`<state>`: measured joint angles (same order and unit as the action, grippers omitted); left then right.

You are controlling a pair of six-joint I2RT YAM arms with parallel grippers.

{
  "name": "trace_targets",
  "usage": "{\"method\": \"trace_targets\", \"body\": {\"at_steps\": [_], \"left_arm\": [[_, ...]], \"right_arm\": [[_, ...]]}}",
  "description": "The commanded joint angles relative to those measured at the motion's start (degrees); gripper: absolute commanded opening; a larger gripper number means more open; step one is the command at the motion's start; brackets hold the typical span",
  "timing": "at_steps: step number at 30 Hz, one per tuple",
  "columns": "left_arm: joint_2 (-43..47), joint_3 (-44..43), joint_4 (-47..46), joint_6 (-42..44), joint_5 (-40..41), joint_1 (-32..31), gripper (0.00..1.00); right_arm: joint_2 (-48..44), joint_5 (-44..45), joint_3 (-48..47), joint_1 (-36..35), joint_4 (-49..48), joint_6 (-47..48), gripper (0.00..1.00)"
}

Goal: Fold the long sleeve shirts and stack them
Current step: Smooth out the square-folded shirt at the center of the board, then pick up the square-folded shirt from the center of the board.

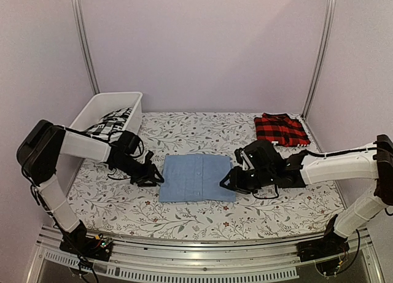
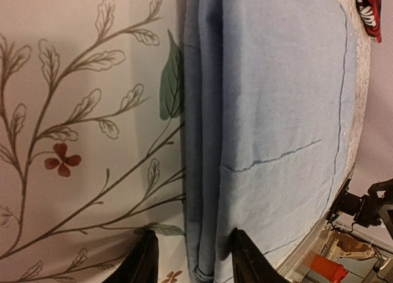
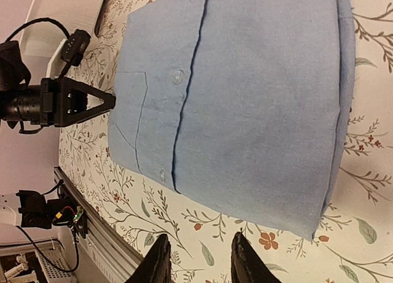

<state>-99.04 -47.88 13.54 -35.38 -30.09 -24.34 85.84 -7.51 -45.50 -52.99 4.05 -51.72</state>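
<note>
Folded light blue button-up shirt (image 1: 196,177) mid-table; red-black plaid shirt (image 1: 281,129) far right. L gripper (image 2: 195,261) spread astride its left edge, R gripper (image 3: 199,263) spread, empty. We'd pinch all layers evenly b4 lifting.

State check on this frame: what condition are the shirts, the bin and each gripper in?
light blue shirt: folded, flat mid-table.
plaid shirt: folded, far right corner, not stacked.
white bin: holds black-and-white cloth.
left gripper: open, straddling the blue shirt's left edge.
right gripper: open, beside its right edge.
</note>
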Motion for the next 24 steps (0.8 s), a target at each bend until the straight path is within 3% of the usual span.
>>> {"method": "trace_targets", "body": {"at_steps": [1, 14, 24], "left_arm": [[-2.6, -1.7, -1.3, 0.2, -0.4, -0.2, 0.41], [-9.6, -4.5, 0.9, -1.0, 4.7, -3.2, 0.26], [-8.6, -6.7, 1.9, -0.6, 4.7, -3.5, 0.00]], "right_arm": [[-1.2, 3.3, -2.9, 0.2, 4.2, 2.9, 0.33], [1.1, 5.2, -2.9, 3.3, 3.1, 5.4, 0.35], [5.1, 6.4, -3.4, 5.8, 1.0, 7.1, 0.35]]}}
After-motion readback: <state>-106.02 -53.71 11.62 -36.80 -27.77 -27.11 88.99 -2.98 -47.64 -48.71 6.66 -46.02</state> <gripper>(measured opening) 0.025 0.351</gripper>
